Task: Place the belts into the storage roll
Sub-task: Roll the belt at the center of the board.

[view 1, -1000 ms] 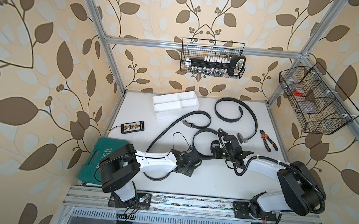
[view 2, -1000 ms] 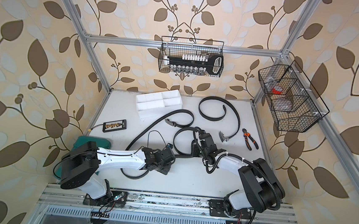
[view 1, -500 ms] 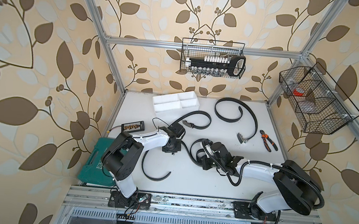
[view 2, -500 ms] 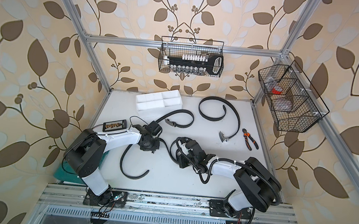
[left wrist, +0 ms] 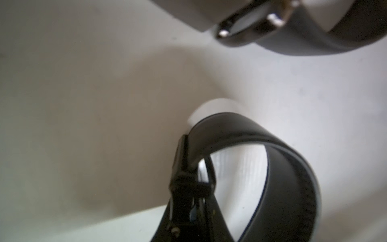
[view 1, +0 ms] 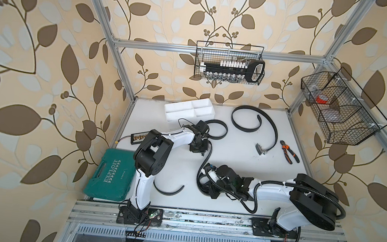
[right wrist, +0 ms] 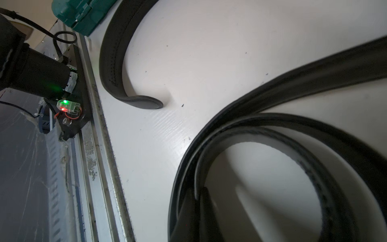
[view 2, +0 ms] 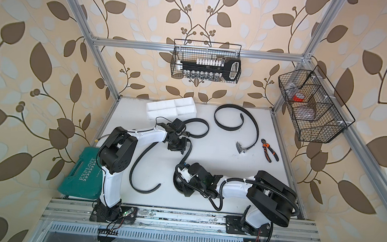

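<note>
Gripping one belt (view 1: 204, 160): left hand (view 1: 201, 151) pinches strap, right hand (view 1: 207, 188) shut on coil; every belt outside storage roll (view 1: 183, 119).

White divided tray (view 1: 188, 117) rear; outside: spiral belt (view 1: 243, 129) (buckle visible), long curved belt (right wrist: 111, 62), coiled belt (right wrist: 293, 123), seemingly pinched.

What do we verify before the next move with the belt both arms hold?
1. Left gripper jaws clamped on the half-coiled belt: ok.
2. Right gripper jaws shut on its coil: ok.
3. Coil complete: not ok; a loose length runs between the grippers.
4. White divided tray compartments free: ok.
5. Route to tray clear: not ok; the second belt has its buckle end by the tray's corner.
6. Coil fits a compartment: cannot tell.
</note>
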Controlling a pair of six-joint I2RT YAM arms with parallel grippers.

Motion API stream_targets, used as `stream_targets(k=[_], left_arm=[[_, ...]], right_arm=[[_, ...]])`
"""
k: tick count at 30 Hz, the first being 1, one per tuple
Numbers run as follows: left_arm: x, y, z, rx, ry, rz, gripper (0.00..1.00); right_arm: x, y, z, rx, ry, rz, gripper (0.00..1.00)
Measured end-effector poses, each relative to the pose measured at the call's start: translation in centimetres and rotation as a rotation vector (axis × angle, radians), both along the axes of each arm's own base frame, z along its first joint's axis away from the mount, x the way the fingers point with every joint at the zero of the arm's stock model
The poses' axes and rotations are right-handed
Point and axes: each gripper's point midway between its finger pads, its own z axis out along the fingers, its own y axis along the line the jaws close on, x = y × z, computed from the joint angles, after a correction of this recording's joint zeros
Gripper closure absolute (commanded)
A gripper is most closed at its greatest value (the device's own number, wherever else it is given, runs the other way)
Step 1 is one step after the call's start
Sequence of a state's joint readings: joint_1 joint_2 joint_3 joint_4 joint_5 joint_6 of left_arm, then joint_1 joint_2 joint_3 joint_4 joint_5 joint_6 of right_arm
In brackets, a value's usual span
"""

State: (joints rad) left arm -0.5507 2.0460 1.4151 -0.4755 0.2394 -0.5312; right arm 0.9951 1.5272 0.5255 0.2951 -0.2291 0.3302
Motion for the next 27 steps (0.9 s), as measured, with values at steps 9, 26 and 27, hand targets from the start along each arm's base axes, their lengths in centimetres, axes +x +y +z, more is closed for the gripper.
stream_targets(k=[9, 26, 27], left_arm=[[0.2, -7.0, 0.5, -0.15, 0.021, -0.184, 0.88], [-1.8, -15.7, 2.4, -0.27, 0.039, -0.434, 0.15], [-1.7, -15.7, 2.6, -0.27, 0.039, -0.432, 0.09]], right_arm=[[0.1, 0.2, 0.0, -0.008, -0.042, 0.009, 1.0], [0.6, 0.0, -0.1, -0.02, -0.085, -0.008, 1.0], [0.6, 0.0, -0.1, -0.021, -0.086, -0.009, 1.0]])
